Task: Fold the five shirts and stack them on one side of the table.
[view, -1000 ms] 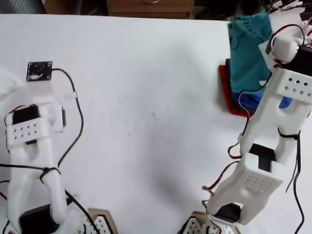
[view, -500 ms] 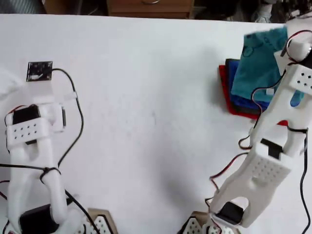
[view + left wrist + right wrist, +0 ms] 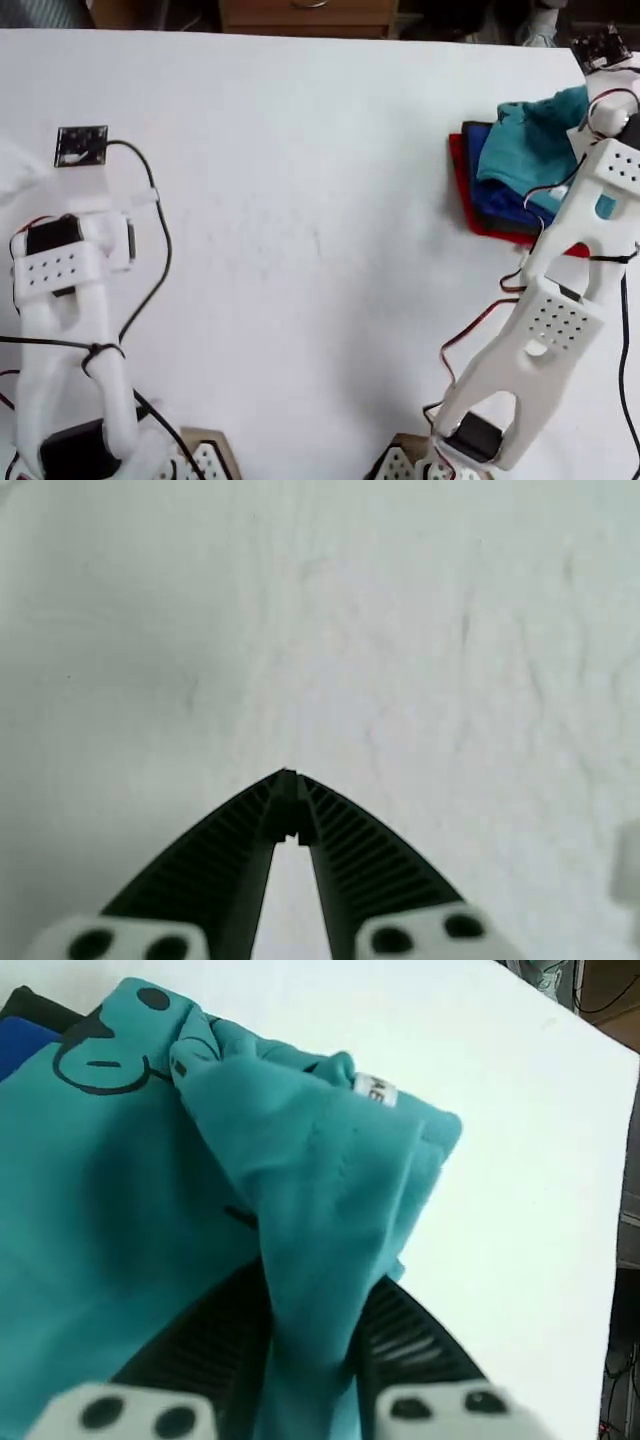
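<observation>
Pinching a fold of the crumpled teal cotton shirt [image 3: 150, 1160], the right gripper [image 3: 315, 1282] has its black ribbed fingers clamped on the cloth. In the high view the shirt [image 3: 530, 140] lies bunched over the stack of folded shirts [image 3: 490, 205] (red lowest, a dark one, then blue) at the right side of the white table [image 3: 300, 150]. The left gripper [image 3: 288, 780] hangs above bare tabletop well apart from the stack, its fingertips pressed together on nothing.

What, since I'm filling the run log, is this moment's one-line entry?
right gripper shut on teal shirt | teal shirt bunched over stack | left gripper shut above table
</observation>
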Robot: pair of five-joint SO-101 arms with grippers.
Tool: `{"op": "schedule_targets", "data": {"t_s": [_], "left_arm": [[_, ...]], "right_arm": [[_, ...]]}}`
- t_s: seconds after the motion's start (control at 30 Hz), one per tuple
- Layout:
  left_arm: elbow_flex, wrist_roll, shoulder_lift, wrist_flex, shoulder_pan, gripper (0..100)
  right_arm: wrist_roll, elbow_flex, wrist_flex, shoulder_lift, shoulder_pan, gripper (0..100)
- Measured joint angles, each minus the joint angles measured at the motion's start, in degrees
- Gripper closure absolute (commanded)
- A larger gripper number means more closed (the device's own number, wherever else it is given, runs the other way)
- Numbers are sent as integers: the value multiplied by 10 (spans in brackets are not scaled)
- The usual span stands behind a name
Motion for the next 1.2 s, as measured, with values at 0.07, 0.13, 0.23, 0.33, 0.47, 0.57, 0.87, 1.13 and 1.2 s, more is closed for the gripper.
{"op": "schedule_targets", "data": {"t_s": [0.07,0.13,0.23,0.33,0.47,0.57,0.87,1.13,1.2], "left_arm": [[0,0,0,0,-1,974],[0,0,0,0,-1,974],[0,0,0,0,-1,974],[0,0,0,0,-1,974],[0,0,0,0,0,974],[0,0,0,0,-1,974],[0,0,0,0,-1,974],[0,0,0,0,0,974],[0,0,0,0,-2,974]], "right_arm": [[0,0,-4,0,0,802],[0,0,-11,0,0,786],[-1,0,-25,0,2,787],[-4,-18,-27,0,9,786],[-79,-77,-19,0,11,825],[-130,-133,32,0,10,984],[-123,-188,259,-1,-96,898],[-123,-130,264,25,-145,979],[-122,-120,264,45,-144,979]]}}
